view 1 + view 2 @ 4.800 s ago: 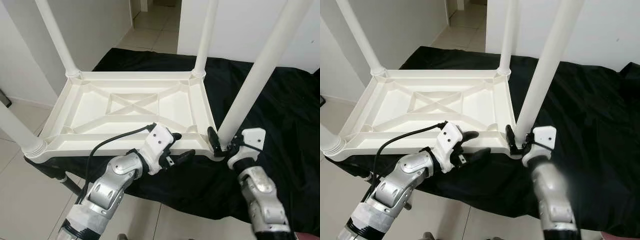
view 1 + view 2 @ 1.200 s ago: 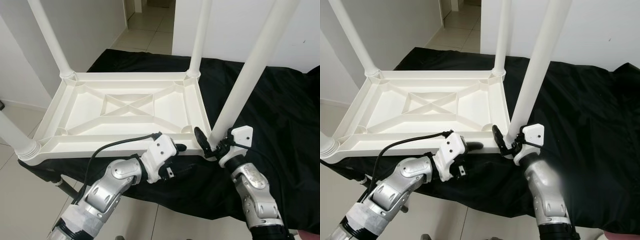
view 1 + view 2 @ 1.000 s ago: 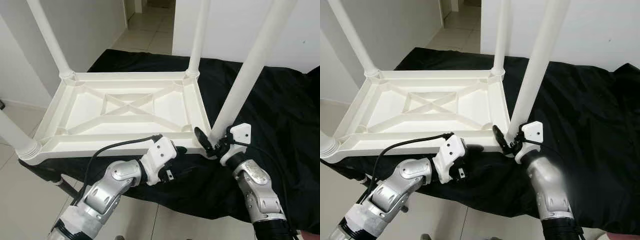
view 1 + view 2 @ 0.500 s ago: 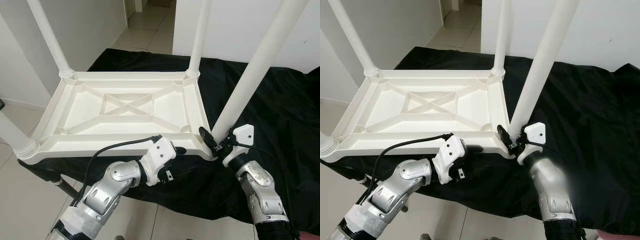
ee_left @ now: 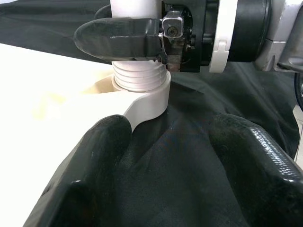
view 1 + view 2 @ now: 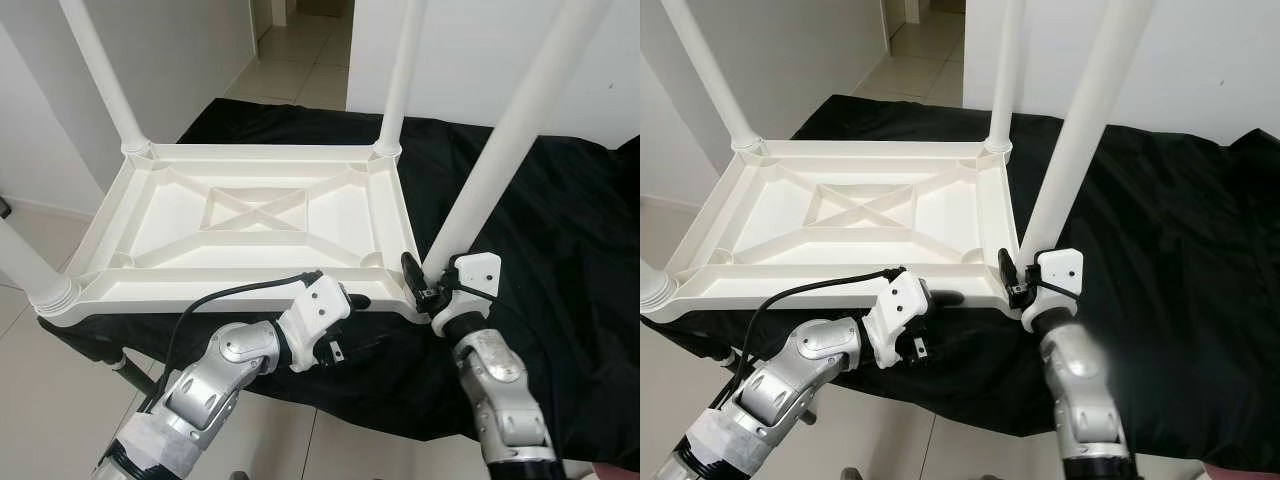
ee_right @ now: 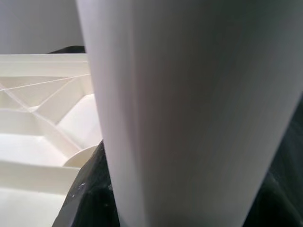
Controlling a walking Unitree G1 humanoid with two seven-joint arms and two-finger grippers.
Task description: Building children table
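Leg-fitting is the step in hand. The tabletop [image 6: 250, 215] lies upside down on a black cloth [image 6: 560, 230] over the counter, with four white legs standing up from its corners. The right gripper [image 6: 425, 285] has its fingers clamped round the near right leg [image 6: 500, 150], low down, just above the corner socket [image 5: 144, 97]. In the left wrist view the leg's ribbed collar shows above that socket, as on the near left leg, so I can't judge from it whether the leg is fully home.

The left gripper [image 5: 170, 156] sits at the tabletop's near edge beside that corner, fingers spread wide and holding nothing, one over the white rim and one over the cloth.

Next move, as I read it: keep the tabletop steady with the left while the right turns or presses the leg until it sits firm. The leg should stay upright, or it may bind.
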